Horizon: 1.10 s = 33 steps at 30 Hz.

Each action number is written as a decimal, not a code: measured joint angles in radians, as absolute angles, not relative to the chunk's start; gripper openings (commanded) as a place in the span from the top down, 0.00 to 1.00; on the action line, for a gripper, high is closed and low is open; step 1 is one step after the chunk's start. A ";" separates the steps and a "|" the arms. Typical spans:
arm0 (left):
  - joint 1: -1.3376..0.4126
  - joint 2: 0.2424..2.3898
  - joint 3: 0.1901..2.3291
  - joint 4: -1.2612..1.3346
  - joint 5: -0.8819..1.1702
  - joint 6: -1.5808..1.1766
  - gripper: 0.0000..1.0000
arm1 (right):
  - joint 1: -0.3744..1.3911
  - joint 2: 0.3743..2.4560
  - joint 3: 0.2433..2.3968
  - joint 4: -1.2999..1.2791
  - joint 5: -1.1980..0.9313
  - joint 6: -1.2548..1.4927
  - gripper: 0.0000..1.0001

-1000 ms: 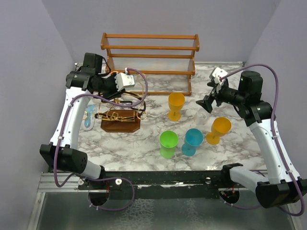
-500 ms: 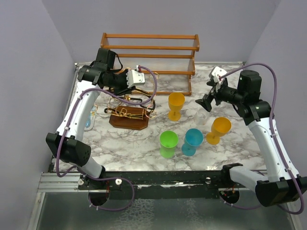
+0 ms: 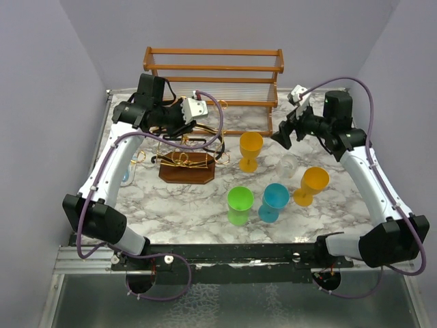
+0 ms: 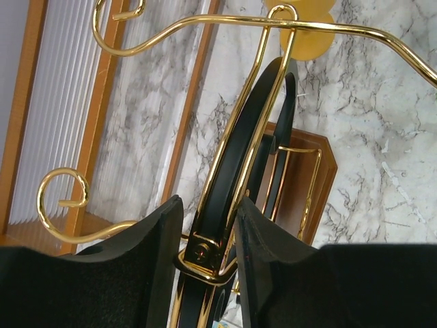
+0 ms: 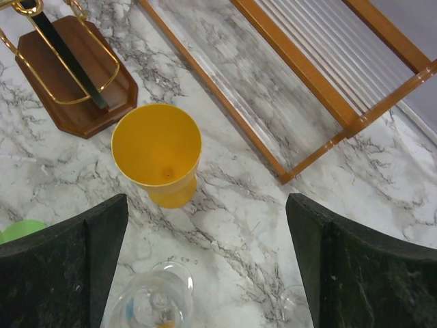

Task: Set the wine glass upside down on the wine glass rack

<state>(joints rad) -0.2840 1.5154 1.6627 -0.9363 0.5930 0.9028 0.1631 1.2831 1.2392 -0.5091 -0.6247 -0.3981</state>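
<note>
The wine glass rack (image 3: 186,167), gold and black wire on a dark brown base, stands left of centre. My left gripper (image 3: 186,128) is shut on its top arch; in the left wrist view the pads (image 4: 266,260) pinch the black and gold arch (image 4: 235,157). A clear wine glass (image 3: 288,166) stands upright on the marble. It shows at the bottom edge of the right wrist view (image 5: 153,301). My right gripper (image 3: 283,133) hovers above and behind it, open and empty (image 5: 205,232).
A two-tier orange-brown shelf (image 3: 213,75) stands at the back. Two yellow cups (image 3: 250,150) (image 3: 313,183), a green cup (image 3: 240,203) and a blue cup (image 3: 275,200) stand mid-table. A light-blue object (image 3: 130,171) sits at the left, partly behind my left arm.
My left gripper has moved right, and the rack has shifted right with it. My right gripper has moved down and toward the back of the table.
</note>
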 measured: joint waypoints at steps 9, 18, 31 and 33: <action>-0.298 1.508 1.639 -0.879 0.596 0.888 0.32 | 0.310 1.380 1.273 -0.459 -0.490 -0.359 0.18; -0.299 1.439 1.639 -0.825 0.561 0.810 0.13 | 0.420 1.546 1.382 -0.473 -0.299 -0.347 0.33; -0.299 1.339 1.639 -0.728 0.410 0.592 0.05 | 0.459 1.697 1.496 -0.614 -0.182 -0.344 0.66; -0.299 1.339 1.639 -0.725 0.383 0.573 0.04 | 0.459 1.707 1.502 -0.636 -0.176 -0.344 0.70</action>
